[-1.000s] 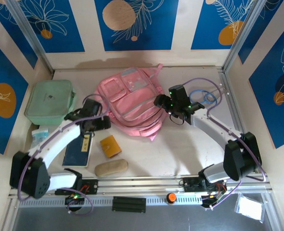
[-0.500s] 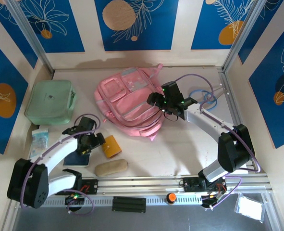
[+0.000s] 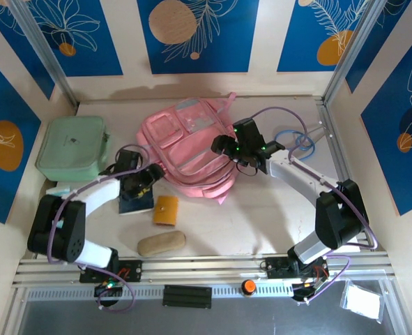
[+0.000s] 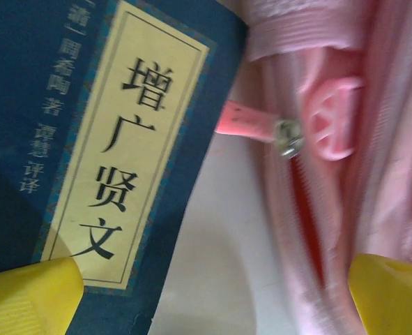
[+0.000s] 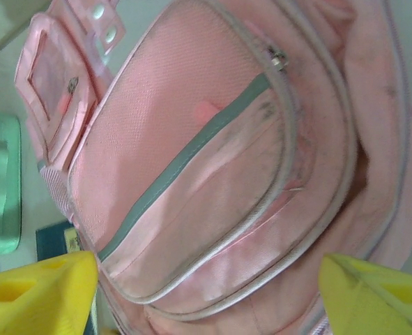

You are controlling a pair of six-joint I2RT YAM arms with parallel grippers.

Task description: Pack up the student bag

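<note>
Both arms are built alike: the left arm (image 3: pixel 94 192) and the right arm (image 3: pixel 300 174) wear smooth white shells, joined by bulky black joint housings (image 3: pixel 338 216). A thin purple cable (image 3: pixel 279 112) loops loosely along each. Small green lights (image 3: pixel 244 148) glow at the right wrist. The fingertips (image 4: pixel 24 296) are bright yellow and faintly ribbed.

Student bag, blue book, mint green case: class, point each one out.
student bag (image 3: pixel 182 158), top view, front pocket.
blue book (image 4: pixel 115 160), left wrist view, title label.
mint green case (image 3: pixel 72 148), top view, lid centre.
</note>
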